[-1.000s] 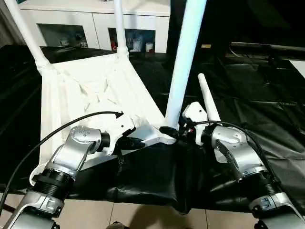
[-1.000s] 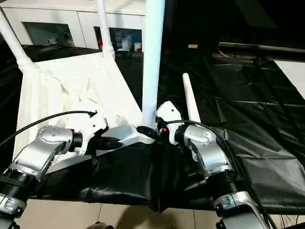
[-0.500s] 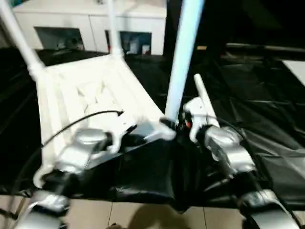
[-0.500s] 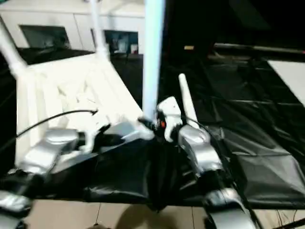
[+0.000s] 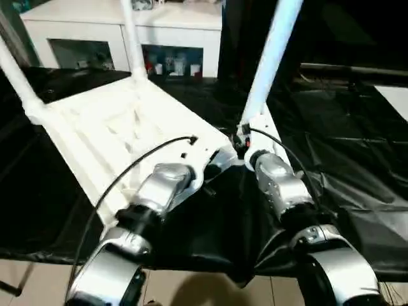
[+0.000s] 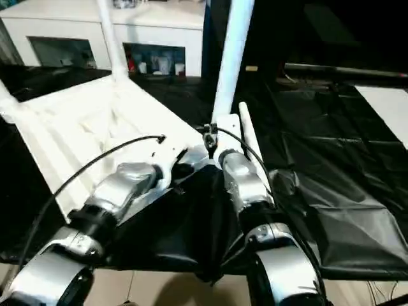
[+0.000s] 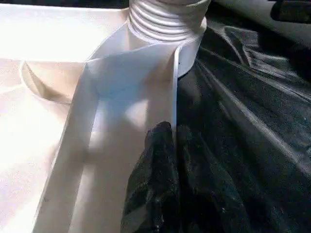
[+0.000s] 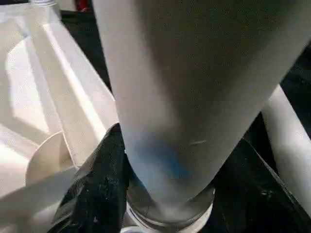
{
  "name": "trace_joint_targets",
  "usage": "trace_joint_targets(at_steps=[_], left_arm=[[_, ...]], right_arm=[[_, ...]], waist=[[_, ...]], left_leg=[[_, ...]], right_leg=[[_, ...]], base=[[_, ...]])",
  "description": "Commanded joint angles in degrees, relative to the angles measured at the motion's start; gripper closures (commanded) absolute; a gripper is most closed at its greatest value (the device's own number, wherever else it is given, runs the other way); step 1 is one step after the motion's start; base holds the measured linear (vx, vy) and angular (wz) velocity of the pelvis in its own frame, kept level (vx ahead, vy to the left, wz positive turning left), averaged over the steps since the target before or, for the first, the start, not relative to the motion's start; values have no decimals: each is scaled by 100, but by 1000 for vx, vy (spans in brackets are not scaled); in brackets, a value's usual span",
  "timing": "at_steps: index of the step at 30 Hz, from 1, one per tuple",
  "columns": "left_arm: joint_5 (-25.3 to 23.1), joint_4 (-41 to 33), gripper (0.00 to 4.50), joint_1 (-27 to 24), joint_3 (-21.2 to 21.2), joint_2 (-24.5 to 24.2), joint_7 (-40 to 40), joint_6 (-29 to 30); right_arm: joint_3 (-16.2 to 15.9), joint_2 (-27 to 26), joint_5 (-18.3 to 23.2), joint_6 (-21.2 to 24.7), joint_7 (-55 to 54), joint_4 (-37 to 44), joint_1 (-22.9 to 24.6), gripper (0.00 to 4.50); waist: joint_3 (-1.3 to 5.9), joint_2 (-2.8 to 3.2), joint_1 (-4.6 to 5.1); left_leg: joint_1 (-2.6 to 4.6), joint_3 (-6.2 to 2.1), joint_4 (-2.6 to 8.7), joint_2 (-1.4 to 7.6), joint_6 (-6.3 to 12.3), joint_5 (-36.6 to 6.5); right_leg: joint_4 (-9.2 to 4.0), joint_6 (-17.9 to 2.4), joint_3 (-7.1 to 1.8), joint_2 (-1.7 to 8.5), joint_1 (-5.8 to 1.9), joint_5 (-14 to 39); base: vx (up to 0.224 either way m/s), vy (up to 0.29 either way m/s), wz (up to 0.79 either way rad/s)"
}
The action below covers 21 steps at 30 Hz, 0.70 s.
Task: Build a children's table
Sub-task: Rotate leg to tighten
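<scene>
The white tabletop point(image 5: 121, 124) lies upside down on black sheeting, ribbed side up. Two legs stand in its far corners point(image 5: 131, 38) point(image 5: 16, 76). A third leg point(image 5: 271, 57) rises from the near right corner socket, leaning right in the picture. My right gripper point(image 5: 242, 143) sits at its base with one black finger point(image 8: 97, 184) on each side, closed against the tube. My left gripper point(image 7: 167, 128) is shut on the tabletop's thin rim just beside that socket point(image 7: 165, 24). A fourth leg point(image 6: 244, 127) lies loose on the sheeting behind my right gripper.
Black sheeting point(image 5: 357, 159) covers the work surface and hangs over its near edge above a tiled floor point(image 5: 38, 274). A white glass-door cabinet point(image 5: 95, 32) stands behind the tabletop. A black cable point(image 5: 146, 159) loops over my left forearm.
The tabletop has shifted and turned, moved by my grippers. Both grippers stay at the near right corner. The right fingers have drawn in closer on the leg.
</scene>
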<state>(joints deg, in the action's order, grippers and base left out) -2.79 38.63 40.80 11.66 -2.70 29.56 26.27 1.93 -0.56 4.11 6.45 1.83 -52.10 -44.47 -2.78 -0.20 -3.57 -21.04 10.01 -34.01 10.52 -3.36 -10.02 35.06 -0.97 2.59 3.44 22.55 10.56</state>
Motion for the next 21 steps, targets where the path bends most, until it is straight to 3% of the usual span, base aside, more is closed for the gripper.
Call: trace_joint_targets(at_steps=[1, 7, 12, 13, 14, 16, 17, 19, 20, 21], left_arm=[[-56, -53, 450, 216, -111, 10, -270, -85], [-61, 84, 450, 266, -115, -41, -236, -154], [-65, 30, 450, 256, 27, -173, 110, -254], [-67, -7, 450, 239, 56, -204, 193, -258], [-70, -339, 450, 65, 298, -476, 800, -139], [-78, -501, 450, -26, 420, -624, 1096, -152], [-63, -738, 450, -151, 550, -846, 1464, -128], [-46, -896, 450, -238, 618, -1025, 1715, -155], [39, -1180, 450, -388, 696, -1359, 2177, -123], [75, -1283, 450, -448, 713, -1497, 2370, -231]], right_arm=[[-41, -248, 137, 322, 70, -655, 321, 251], [139, -308, 152, 150, -13, -957, 153, 251], [8, -225, 19, 169, 402, -1032, 35, 251], [-14, -207, 1, 193, 478, -1036, 23, 251], [-250, -16, -104, 495, 1180, -975, -1, 251], [-370, 87, -138, 655, 1585, -922, 1, 251], [-492, 262, -124, 831, 2156, -780, 41, 251], [-610, 427, -151, 903, 2536, -664, 87, 251], [-829, 752, -208, 1047, 3315, -471, 177, 251], [-919, 896, -195, 1146, 3670, -360, 227, 251]], waist=[[326, 8, 0], [311, 16, 24], [301, 19, 34], [305, 18, 29], [312, 15, 20], [318, 19, 42], [327, -10, 50], [337, -5, 54], [346, -40, 46], [355, -36, 50]], left_leg=[[83, -98, 451, 206, -47, -1748], [91, -112, 469, 207, -93, -2006], [83, -130, 482, 208, -107, -2143], [71, -133, 490, 213, -93, -2101], [76, -135, 488, 218, -79, -2068], [-1, -139, 500, 230, -9, -1857], [2, -132, 489, 237, 16, -1734], [10, -109, 468, 244, 97, -1563], [24, -98, 457, 248, 134, -1433], [14, -91, 450, 249, 168, -1332]], right_leg=[[-517, -909, -226, 451, -178, 1766], [-555, -817, -223, 456, -145, 2127], [-582, -741, -220, 467, -135, 2394], [-576, -740, -222, 464, -138, 2326], [-564, -778, -224, 469, -143, 2231], [-505, -887, -232, 473, -209, 1867], [-490, -951, -230, 475, -219, 1707], [-466, -1082, -245, 472, -231, 1393], [-459, -1157, -234, 464, -246, 1221], [-432, -1203, -241, 469, -252, 1091]], base=[[0, 0, 0], [0, 0, 0], [0, 0, 0], [0, 0, 0], [0, 0, 0], [0, 0, 0], [0, 0, 0], [0, 0, 0], [0, 0, 0], [0, 0, 0]])
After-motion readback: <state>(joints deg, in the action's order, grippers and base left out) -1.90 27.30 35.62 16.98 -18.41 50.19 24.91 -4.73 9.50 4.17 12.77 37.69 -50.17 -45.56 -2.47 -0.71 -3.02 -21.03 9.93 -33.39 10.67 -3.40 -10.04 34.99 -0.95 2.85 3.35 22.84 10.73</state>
